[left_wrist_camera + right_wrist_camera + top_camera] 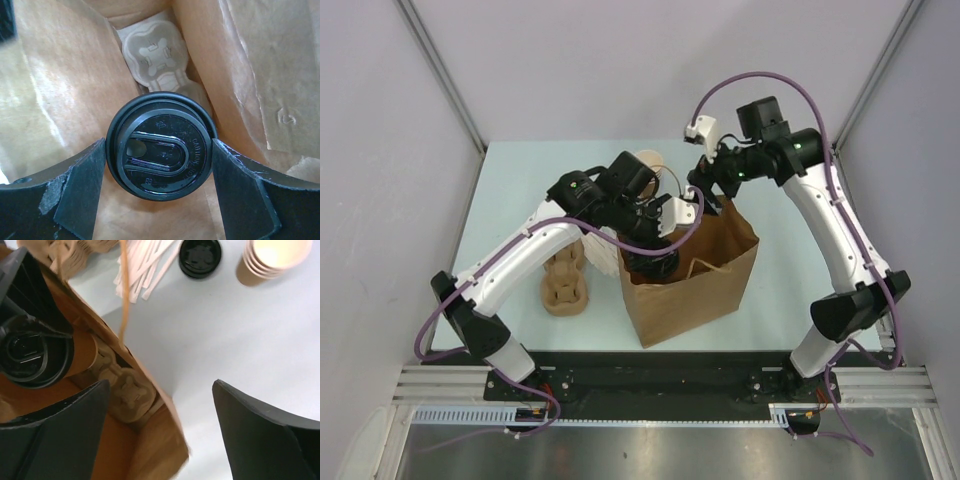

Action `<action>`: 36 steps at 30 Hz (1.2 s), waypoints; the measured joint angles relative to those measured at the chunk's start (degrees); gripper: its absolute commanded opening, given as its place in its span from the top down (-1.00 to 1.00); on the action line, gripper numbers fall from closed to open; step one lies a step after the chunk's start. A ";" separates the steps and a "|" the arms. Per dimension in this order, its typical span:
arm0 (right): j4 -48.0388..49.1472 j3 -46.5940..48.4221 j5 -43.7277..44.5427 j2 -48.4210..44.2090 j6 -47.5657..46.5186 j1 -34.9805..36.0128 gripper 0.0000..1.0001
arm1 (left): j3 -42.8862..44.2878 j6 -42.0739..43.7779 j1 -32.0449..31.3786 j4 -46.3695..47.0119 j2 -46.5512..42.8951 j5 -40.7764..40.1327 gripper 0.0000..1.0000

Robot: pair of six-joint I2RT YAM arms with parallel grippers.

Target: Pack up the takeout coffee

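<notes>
Nearest me the paper bag (690, 290) stands open on the counter (510, 200), with spare pulp carriers (565, 285) just beside it on the left. The left fingers (80, 190) are down inside the bag, pinching the coffee cup (160, 150) on either side of its black lid. The cup sits over the carrier (155, 55) on the bag's floor, though I can't tell whether it is seated in a socket. Let go off-centre, it could catch a socket rim and topple, and too hard a squeeze might pop the lid. Further back, the right fingers (260, 430) are spread wide astride the bag's far wall without clamping it, so the paper could sag inward, or the bag could drag along when the left arm lifts out. Beyond lie stirrers (145, 270), a loose lid (200, 257) and lidless cups (270, 260)
</notes>
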 measured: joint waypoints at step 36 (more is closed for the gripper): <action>29.35 -28.44 18.49 -21.38 -0.76 17.29 1.00 | -28.22 0.59 -0.11 18.53 -16.94 -8.83 0.44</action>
